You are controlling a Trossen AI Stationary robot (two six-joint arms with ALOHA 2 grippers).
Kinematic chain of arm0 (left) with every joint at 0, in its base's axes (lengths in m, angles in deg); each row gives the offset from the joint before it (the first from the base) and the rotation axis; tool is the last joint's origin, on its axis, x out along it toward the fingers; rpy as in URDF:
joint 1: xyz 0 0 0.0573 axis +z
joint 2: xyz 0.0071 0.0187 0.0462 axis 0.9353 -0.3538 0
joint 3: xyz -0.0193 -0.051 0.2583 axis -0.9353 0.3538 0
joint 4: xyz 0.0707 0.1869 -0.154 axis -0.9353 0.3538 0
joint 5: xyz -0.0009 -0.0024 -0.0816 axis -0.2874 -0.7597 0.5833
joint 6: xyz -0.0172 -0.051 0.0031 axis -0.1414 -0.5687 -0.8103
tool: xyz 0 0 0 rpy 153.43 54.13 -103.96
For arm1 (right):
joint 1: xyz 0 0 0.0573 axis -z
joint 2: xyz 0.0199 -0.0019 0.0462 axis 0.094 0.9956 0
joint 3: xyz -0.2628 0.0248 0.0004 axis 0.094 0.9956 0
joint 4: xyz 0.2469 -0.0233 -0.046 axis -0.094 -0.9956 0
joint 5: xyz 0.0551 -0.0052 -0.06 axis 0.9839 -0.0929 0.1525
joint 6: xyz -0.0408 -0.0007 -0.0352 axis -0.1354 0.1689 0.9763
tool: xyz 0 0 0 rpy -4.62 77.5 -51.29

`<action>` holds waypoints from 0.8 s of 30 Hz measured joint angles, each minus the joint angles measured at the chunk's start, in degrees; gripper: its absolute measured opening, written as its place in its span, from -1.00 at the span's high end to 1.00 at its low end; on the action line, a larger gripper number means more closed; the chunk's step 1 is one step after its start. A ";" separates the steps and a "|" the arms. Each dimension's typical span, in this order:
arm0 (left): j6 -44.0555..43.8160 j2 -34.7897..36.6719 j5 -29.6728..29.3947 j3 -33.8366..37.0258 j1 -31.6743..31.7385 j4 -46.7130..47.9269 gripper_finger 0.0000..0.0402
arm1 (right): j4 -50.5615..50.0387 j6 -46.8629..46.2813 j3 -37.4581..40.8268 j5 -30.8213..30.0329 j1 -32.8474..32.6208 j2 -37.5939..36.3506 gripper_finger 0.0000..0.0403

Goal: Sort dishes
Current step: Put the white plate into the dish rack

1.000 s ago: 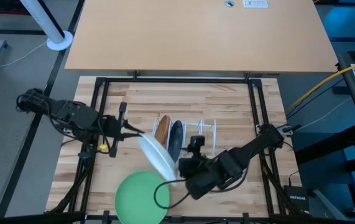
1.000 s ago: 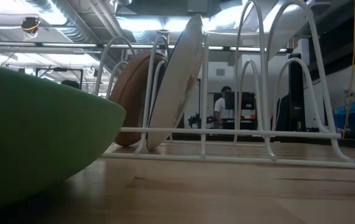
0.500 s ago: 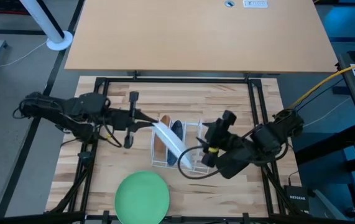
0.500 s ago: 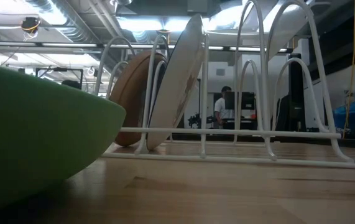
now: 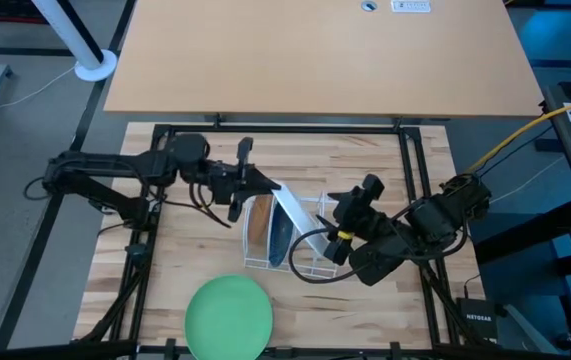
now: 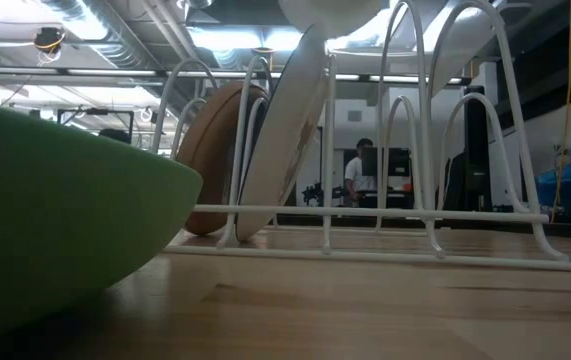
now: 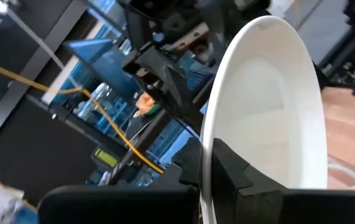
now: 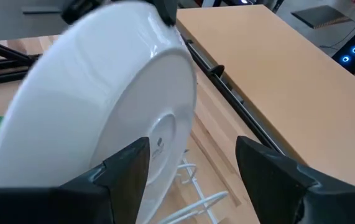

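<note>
Both arms were dark, jointed and slim, with black cables looping along them. The right arm point(image 5: 410, 235) carried a small yellow mark near its wrist.

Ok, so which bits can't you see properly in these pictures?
- Low view: the white plate is cut off by the top edge, and the green plate blocks the left side.
- High view: the white plate, held by the left hand, covers part of the blue plate.
- Right wrist view: the white plate hides the brown and blue plates.
</note>
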 joint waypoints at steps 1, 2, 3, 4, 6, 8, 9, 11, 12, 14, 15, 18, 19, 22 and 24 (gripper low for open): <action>0.95 -0.22 1.42 0.00 0.77 0.01 0.99 | 0.02 0.01 -0.01 -0.01 0.00 0.00 -0.22; 1.81 -0.38 2.79 0.00 1.51 0.02 0.99 | 0.02 0.02 -0.01 -0.01 0.00 0.00 -0.22; 2.91 -0.51 4.18 0.00 2.20 0.02 0.99 | 0.02 0.02 0.00 0.01 0.00 0.00 -0.22; 3.79 -0.66 5.53 0.00 2.80 0.01 0.99 | 0.02 0.02 -0.02 0.01 0.00 0.00 -0.22; 5.10 -0.73 7.97 0.00 4.13 0.08 0.99 | 0.02 0.04 0.00 0.01 0.00 0.00 -0.22; 5.96 -0.73 10.21 0.00 5.33 0.48 0.99 | 0.00 0.04 0.00 0.01 0.00 0.00 -0.22; 6.24 -0.73 11.44 0.00 6.01 0.53 0.99 | 0.04 0.06 0.00 0.01 0.00 0.00 -0.22; 7.19 -0.73 14.18 0.00 7.31 0.63 0.99 | 0.02 0.08 0.00 0.01 0.00 0.02 -0.22; 7.22 -0.73 15.44 0.00 7.95 0.63 0.99 | 0.02 0.12 0.00 0.01 0.00 0.02 -0.22; 7.21 -1.08 18.26 -0.02 9.19 0.61 0.99 | 0.02 0.26 0.00 0.01 0.00 0.02 -0.22; 7.19 -1.18 19.59 -0.04 9.84 0.63 0.99 | 0.02 0.44 0.00 0.01 0.00 0.04 -0.22; 7.49 -2.44 22.59 -0.07 11.33 1.55 0.99 | 0.04 0.55 0.00 -0.01 0.00 0.04 -0.22; 7.72 -3.06 23.00 -0.07 11.81 1.80 0.99 | 0.02 0.66 0.00 -0.01 0.00 0.04 -0.22; 8.99 -5.27 24.08 -0.07 12.55 1.26 0.99 | 0.01 0.68 0.00 -0.03 0.00 0.04 -0.22; 10.49 -6.84 24.38 -0.08 12.86 1.22 0.99 | 0.04 0.70 -0.01 -0.05 0.00 0.07 -0.22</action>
